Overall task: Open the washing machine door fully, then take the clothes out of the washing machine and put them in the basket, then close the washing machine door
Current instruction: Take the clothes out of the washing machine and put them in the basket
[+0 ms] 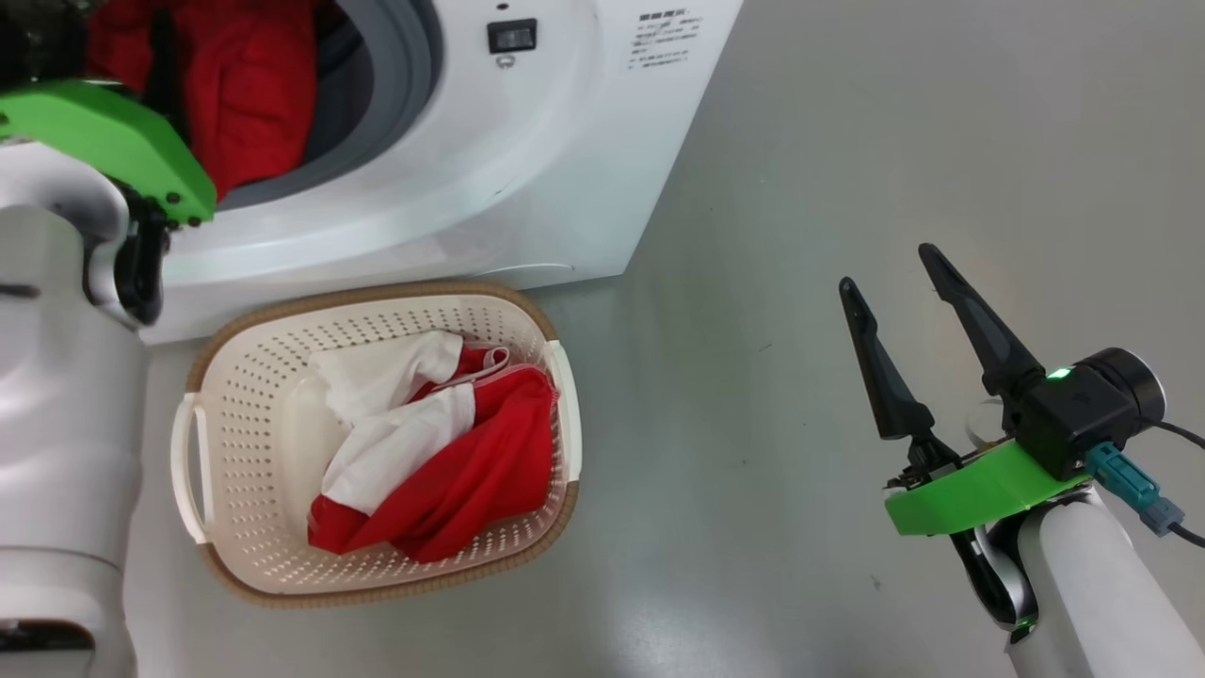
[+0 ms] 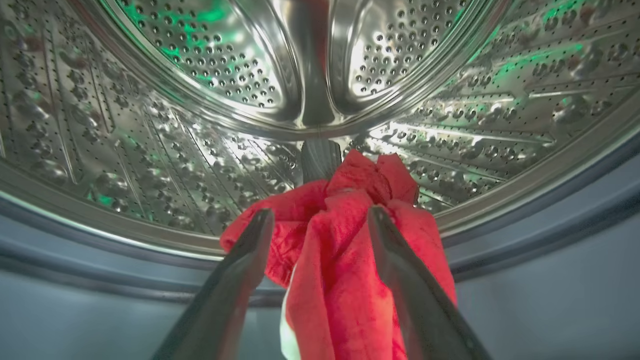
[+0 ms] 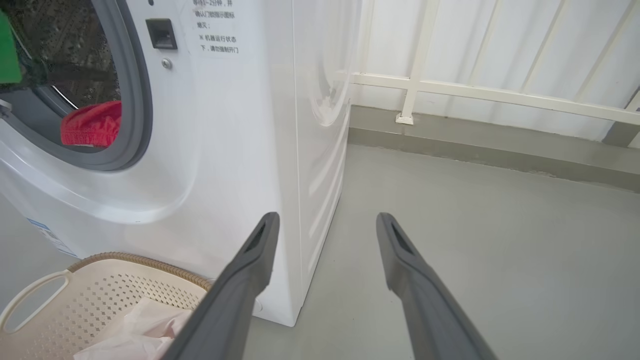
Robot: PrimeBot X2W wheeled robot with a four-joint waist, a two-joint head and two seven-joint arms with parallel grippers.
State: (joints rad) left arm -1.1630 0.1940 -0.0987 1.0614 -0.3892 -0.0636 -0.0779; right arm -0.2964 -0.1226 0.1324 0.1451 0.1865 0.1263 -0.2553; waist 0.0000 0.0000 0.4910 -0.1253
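The left gripper (image 2: 320, 215) is inside the washing machine (image 1: 527, 169) drum (image 2: 150, 165). Its fingers are spread, with a red garment (image 2: 345, 290) bunched between them at the drum's mouth. The basket (image 1: 235, 377) sits on the floor (image 1: 847, 141) just before the machine and holds red and white clothes (image 1: 452, 461). The right gripper (image 1: 887, 268) hangs spread over the floor, well apart from both.

Sticker (image 3: 216, 30) on washing machine (image 3: 280, 150) front: Chinese txt, partly legible, incl. "请勿强制开门".
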